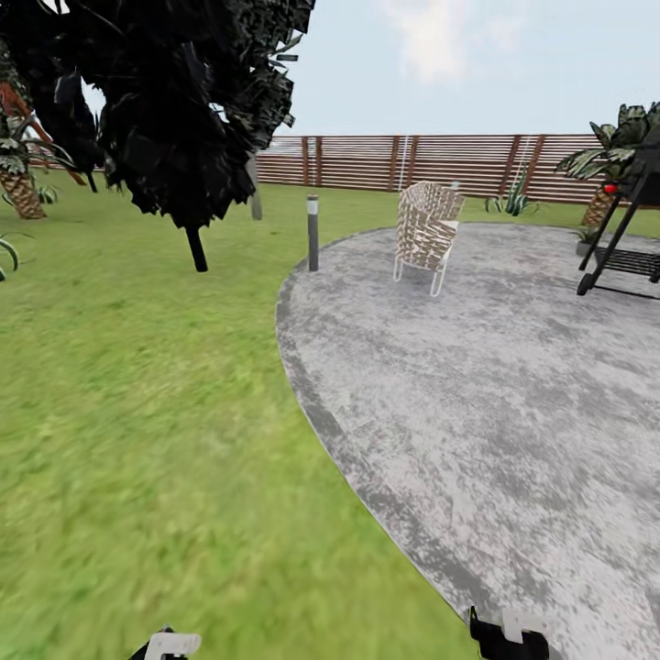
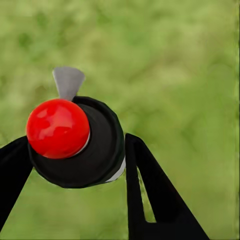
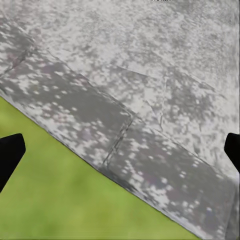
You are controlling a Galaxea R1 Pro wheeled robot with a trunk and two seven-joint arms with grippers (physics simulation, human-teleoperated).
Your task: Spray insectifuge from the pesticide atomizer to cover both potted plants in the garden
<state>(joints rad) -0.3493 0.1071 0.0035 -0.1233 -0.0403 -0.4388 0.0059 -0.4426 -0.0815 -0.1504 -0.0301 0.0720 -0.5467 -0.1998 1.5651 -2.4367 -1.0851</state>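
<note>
Left end effector point(image 2: 75, 165) pinching pesticide atomizer point(image 2: 80, 145) over lawn point(image 1: 137, 412); right end effector point(image 3: 120, 150) spread above patio point(image 1: 477, 385).

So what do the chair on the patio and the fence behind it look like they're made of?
The chair looks like woven wicker or rattan, pale tan, on a thin white frame that is probably metal. The fence looks like horizontal wooden slats, reddish brown, between darker posts. The patio under the chair reads as mottled grey stone or concrete, matte. It's a render, so this is by look only.
</note>
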